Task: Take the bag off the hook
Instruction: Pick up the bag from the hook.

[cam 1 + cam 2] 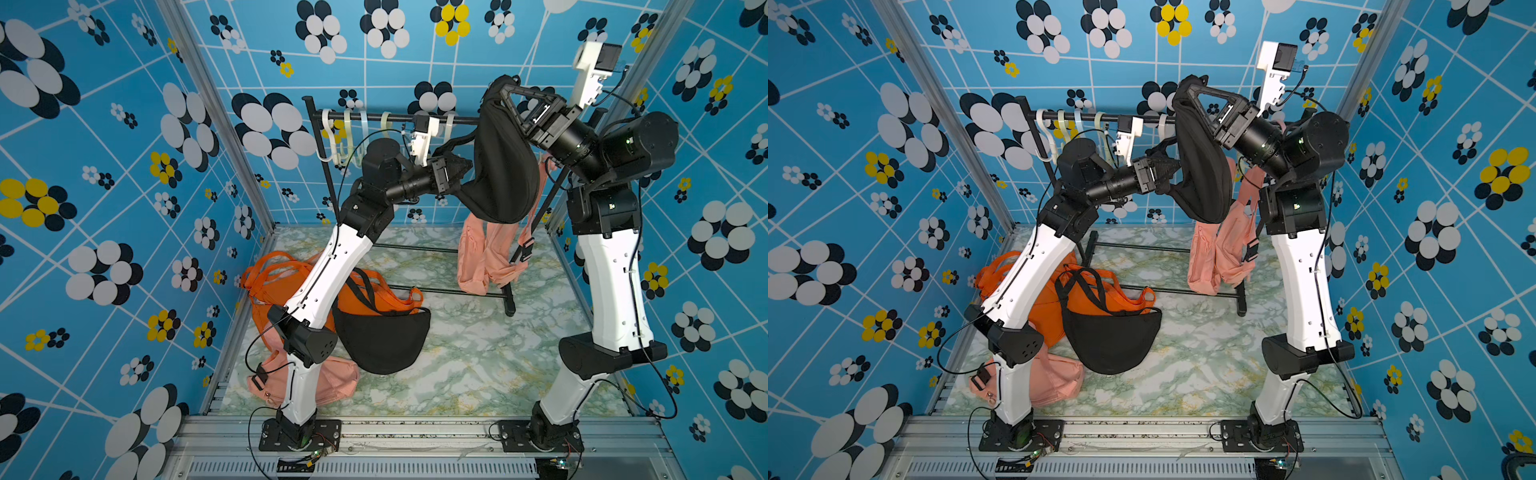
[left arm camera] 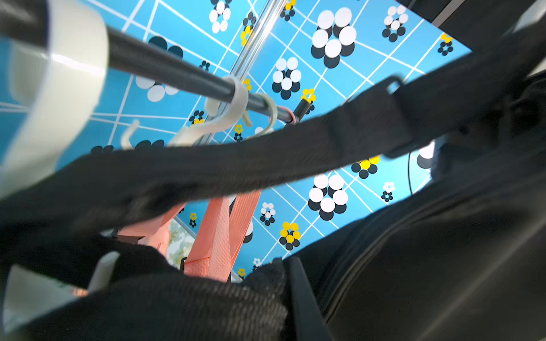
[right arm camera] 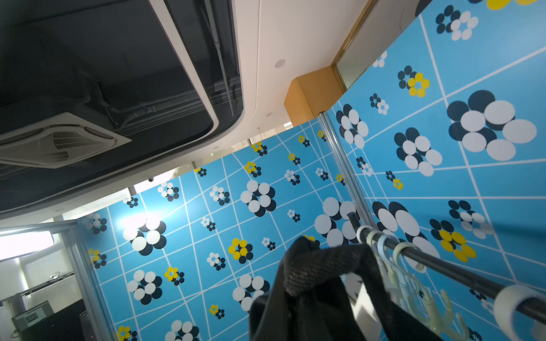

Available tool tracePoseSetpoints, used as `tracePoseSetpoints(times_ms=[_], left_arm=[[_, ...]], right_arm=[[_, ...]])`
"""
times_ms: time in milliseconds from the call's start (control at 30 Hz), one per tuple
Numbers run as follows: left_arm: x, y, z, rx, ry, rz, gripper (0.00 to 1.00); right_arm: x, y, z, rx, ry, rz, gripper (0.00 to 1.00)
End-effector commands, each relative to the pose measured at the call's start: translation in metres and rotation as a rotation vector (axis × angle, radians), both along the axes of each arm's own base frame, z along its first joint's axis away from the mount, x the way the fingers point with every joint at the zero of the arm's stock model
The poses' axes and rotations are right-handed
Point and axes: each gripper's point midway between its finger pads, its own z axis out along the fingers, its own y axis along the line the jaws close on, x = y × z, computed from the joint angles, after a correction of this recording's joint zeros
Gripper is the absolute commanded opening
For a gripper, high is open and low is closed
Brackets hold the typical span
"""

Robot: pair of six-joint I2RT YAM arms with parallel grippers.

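Observation:
The black bag [image 1: 503, 174] [image 1: 1204, 174] hangs in the air in front of the right end of the rack's rail [image 1: 374, 118], held up between both arms. My right gripper [image 1: 500, 89] [image 1: 1187, 89] is shut on the bag's top edge, above the rail; its wrist view shows black mesh pinched in the gripper [image 3: 304, 265]. Lower and to the left, my left gripper [image 1: 467, 172] [image 1: 1169, 174] is shut on the bag's lower corner by the strap [image 2: 266, 165]. A white hook [image 1: 449, 122] sits on the rail beside the strap. Whether the strap still touches it is hidden.
Several pale hooks [image 1: 336, 133] hang along the rail's left part. A pink bag [image 1: 486, 253] hangs at the rack's right end. On the floor to the left lie orange bags [image 1: 274, 286], another black bag [image 1: 382, 340] and a pink bag [image 1: 332, 382]. The rack's base bars [image 1: 449, 291] cross the floor.

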Motion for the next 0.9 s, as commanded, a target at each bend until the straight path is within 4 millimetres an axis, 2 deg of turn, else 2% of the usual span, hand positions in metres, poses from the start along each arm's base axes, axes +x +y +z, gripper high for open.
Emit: tracePoseSetpoints(times_ms=[0, 33, 133, 267, 367, 600, 667, 867], left_arm=[[-0.042, 0.033, 0.055, -0.065, -0.158, 0.017, 0.1], [-0.042, 0.034, 0.053, -0.057, -0.157, 0.022, 0.1], [-0.061, 0.05, 0.06, -0.046, -0.189, 0.038, 0.11], [-0.086, 0.069, 0.053, 0.002, -0.216, 0.07, 0.11], [-0.102, 0.084, 0.036, 0.072, -0.225, 0.116, 0.12], [-0.139, 0.116, -0.01, 0.197, -0.214, 0.167, 0.15], [-0.148, 0.125, -0.023, 0.228, -0.204, 0.18, 0.15], [-0.167, 0.153, -0.058, 0.342, -0.132, 0.247, 0.15]], right_arm=[[-0.064, -0.008, 0.022, -0.007, -0.118, 0.062, 0.0], [-0.068, -0.008, 0.017, -0.02, -0.111, 0.053, 0.0], [-0.079, -0.011, -0.002, -0.07, -0.091, -0.003, 0.0], [-0.09, -0.016, -0.039, -0.136, -0.031, -0.082, 0.0], [-0.095, -0.016, -0.072, -0.186, 0.047, -0.098, 0.0], [-0.102, -0.013, -0.164, -0.32, 0.291, -0.113, 0.0], [-0.1, -0.01, -0.198, -0.365, 0.381, -0.108, 0.0], [-0.102, -0.005, -0.275, -0.464, 0.61, -0.093, 0.0]])
